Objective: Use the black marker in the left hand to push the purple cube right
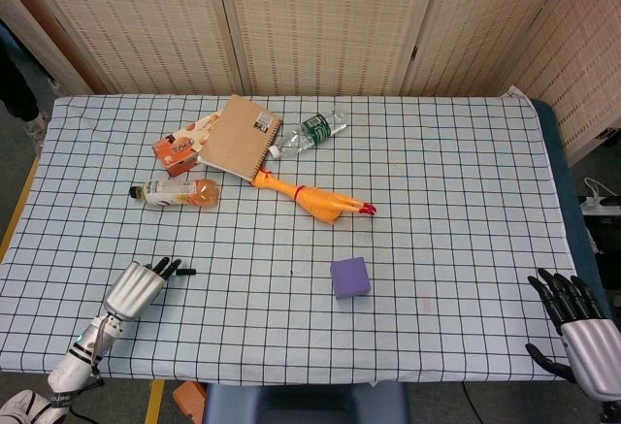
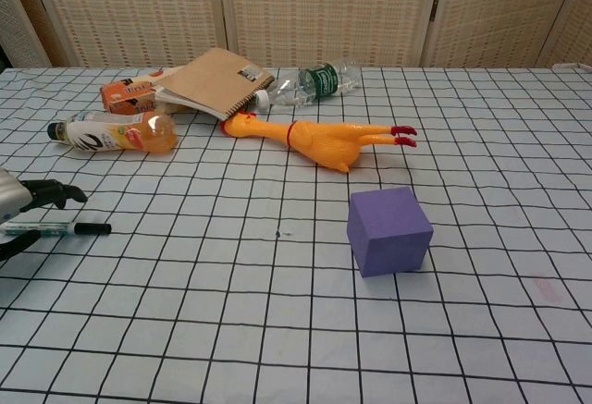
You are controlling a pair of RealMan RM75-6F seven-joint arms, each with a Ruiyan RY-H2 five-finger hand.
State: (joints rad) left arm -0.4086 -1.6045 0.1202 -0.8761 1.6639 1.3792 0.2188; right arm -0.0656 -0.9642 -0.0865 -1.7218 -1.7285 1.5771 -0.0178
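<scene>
Cube (image 1: 349, 277) sits at the cloth's (image 1: 456, 201) 5 o'clock, well apart from both hands. Left hand (image 1: 139, 286) rests at 8 o'clock, fingers loosened; the marker (image 2: 57, 229) lies flat beside them, and whether it is gripped I cannot tell. Right hand (image 1: 580, 319), at the 4 o'clock corner, has fingers spread, holding nothing.

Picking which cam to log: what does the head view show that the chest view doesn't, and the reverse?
Head view only: the right hand, fingers spread and empty, off the table's near right corner, and the left forearm. Chest view only: the marker's light barrel, lying flat under the left hand's fingers. Both: left hand, marker, purple cube, rubber chicken, notebook, water bottle, juice bottle, orange carton, checked cloth.
</scene>
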